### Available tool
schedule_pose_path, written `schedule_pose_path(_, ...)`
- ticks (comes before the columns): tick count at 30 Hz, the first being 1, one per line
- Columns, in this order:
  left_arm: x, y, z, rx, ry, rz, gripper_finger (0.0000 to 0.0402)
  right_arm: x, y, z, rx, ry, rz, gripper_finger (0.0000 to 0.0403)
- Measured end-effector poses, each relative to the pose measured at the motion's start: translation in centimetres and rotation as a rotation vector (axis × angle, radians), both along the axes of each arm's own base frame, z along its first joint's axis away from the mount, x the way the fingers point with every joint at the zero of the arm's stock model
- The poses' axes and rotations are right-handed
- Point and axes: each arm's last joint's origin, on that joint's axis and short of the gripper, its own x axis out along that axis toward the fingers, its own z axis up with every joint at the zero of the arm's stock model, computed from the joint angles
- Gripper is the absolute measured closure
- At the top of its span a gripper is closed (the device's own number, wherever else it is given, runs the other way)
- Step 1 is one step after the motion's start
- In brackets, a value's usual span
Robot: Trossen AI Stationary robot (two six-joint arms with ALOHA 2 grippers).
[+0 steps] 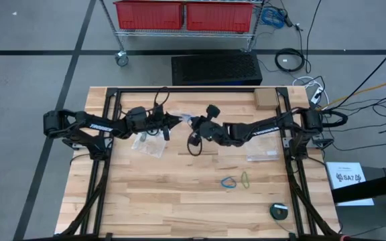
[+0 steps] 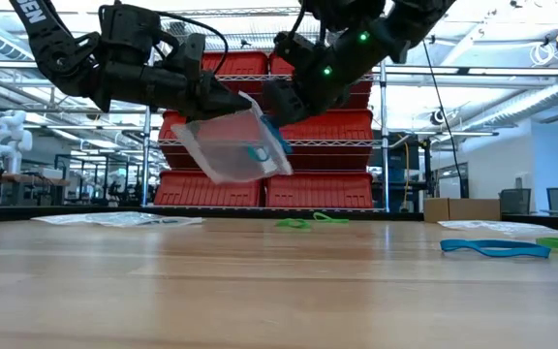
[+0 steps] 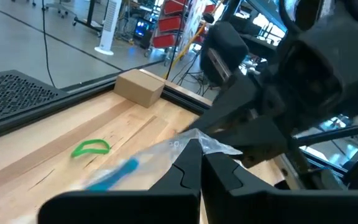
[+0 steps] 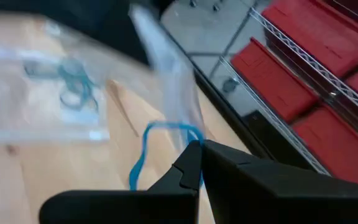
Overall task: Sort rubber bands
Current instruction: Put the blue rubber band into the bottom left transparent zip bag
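A: What was on the table (image 1: 179,201) at that moment?

B: Both arms met above its middle. Between them hung a clear plastic bag (image 2: 232,145), lifted well clear of the wood. The left gripper (image 1: 174,120) had its jaws together on one edge of the bag; the right gripper (image 1: 200,126) had its jaws together too, pinching a blue rubber band (image 4: 146,149) that dangled beside the film.

A: So the step in hand was bagging that band?

B: That was my reading. A teal band (image 2: 258,152) already sat inside the bag. To do it well, the left jaws needed to hold the mouth steady while the right ones worked the blue loop past the lip, and only then let go. If they released early, the floppy loop would likely have slid down the outside.

A: And the other bands?

B: A blue band (image 1: 228,182) and a yellow-green band (image 1: 245,179) lay just beside each other on the wood nearer the front, and a green band (image 3: 91,148) lay apart, toward the cardboard box (image 1: 265,99). Two more bags (image 1: 147,144) lay flat on the table, one under each arm.

A: Any risk?

B: The film was thin and slack; tugging it too hard could have pulled it out of the left grip.
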Motion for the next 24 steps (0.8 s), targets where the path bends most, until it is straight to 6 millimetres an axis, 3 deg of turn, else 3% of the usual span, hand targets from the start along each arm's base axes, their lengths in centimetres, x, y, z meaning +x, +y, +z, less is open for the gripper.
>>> schedule_pose_path(6,0.0,-0.1,0.0,-0.001,0.002,-0.031,0.04,0.5,-0.9,1.0,-0.021,-0.089,0.038,0.0403)
schedule_pose_path(11,0.0,-0.1,0.0,-0.001,0.002,-0.034,0.04,0.6,-0.2,0.6,0.06,-0.081,0.146,0.0403)
schedule_pose_path(19,-0.1,-0.1,-1.0,0.011,0.11,-0.038,0.04,-1.2,1.7,-0.1,0.016,0.156,0.089,0.0403)
schedule_pose_path(24,-0.3,-0.3,-2.3,0.014,0.238,-0.074,0.04,-4.0,2.1,-1.1,0.226,0.379,0.095,0.0403)
